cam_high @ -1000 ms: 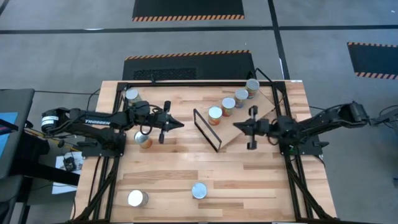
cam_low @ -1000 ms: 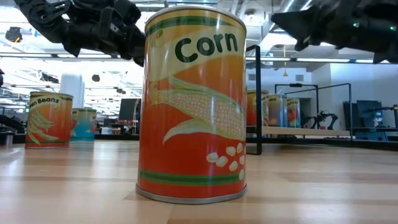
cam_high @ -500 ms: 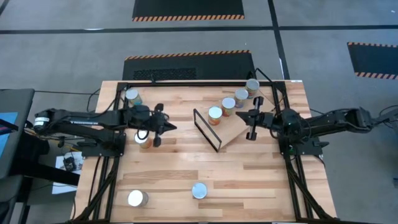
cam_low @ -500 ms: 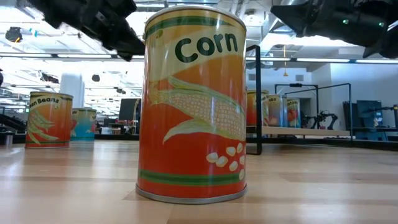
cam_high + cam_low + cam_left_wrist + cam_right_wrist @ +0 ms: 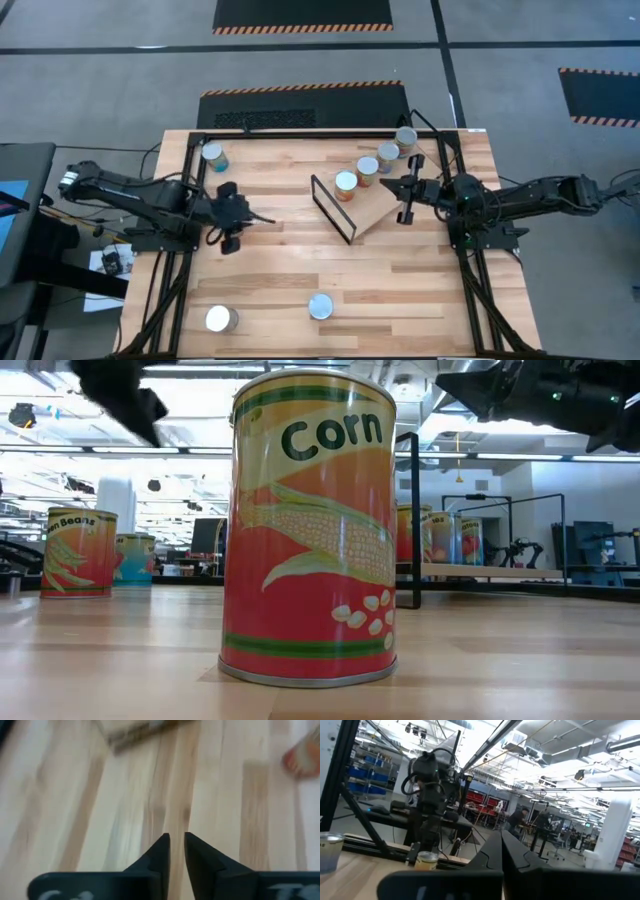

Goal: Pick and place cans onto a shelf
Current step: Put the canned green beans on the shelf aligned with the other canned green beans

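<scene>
Big slatted tabletop [image 5: 300, 290] first: the shelf [image 5: 385, 205] sits toward the right w/ its black wire frame [image 5: 331, 208] at the near end. Four cans [image 5: 368, 166] are lined up diagonally along its far edge, so approx half the job looks done imo.

Loose ones: a can [image 5: 212, 155] at the far left, two near the front edge [image 5: 221, 319] and [image 5: 320, 306], the latter prob the Corn can [image 5: 310, 525] filling the low view. A green beans can [image 5: 79, 552] shows there too.

Left hand [image 5: 250, 217] is well above the tabletop's left side, fingers [image 5: 159, 851] nearly pressed together w/ a thin gap, holding nothing. Can't see any can under it. Right hand [image 5: 405, 201] hovers at the shelf's right side, fingers closed together and empty.

Looks like a between-picks step. Next move needs the left hand spread wide and lined up over a loose can before closing.
</scene>
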{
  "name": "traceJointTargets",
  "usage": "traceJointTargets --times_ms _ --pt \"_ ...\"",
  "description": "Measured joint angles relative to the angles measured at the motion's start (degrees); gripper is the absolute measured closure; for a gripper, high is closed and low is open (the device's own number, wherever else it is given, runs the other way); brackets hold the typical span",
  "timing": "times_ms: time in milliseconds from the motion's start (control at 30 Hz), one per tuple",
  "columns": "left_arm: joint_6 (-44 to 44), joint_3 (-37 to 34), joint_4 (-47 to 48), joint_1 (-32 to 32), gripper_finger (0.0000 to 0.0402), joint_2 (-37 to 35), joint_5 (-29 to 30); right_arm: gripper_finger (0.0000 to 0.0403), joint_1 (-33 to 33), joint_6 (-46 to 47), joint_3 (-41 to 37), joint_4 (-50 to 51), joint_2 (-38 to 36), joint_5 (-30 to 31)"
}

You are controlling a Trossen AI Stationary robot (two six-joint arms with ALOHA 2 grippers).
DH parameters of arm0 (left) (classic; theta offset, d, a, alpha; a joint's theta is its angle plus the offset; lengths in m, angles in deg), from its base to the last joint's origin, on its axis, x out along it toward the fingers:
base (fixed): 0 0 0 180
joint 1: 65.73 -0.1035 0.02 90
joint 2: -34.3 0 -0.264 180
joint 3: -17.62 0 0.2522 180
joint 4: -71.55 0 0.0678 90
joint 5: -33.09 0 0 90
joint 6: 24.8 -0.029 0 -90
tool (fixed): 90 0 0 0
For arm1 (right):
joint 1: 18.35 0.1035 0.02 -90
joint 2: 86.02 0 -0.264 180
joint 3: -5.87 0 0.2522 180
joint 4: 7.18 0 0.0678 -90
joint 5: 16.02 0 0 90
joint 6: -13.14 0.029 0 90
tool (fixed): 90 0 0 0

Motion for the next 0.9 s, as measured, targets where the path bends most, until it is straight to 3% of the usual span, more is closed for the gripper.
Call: traceJointTargets --times_ms 300,533,900 --pt "11.9 0.3 17.6 7.7 0.0292 0.4 0.6 0.0391 0.0 0.0 0.0 0.6 0.0 0.1" --pt "12.3 -0.8 19.0 10.2 0.0263 3.7 2.2 0.0396 0.0 0.0 0.0 0.7 0.0 0.2" --pt "12.4 -7.6 16.1 10.2 0.0274 6.8 5.3 0.0392 0.0 0.0 0.0 1.0 0.0 0.2"
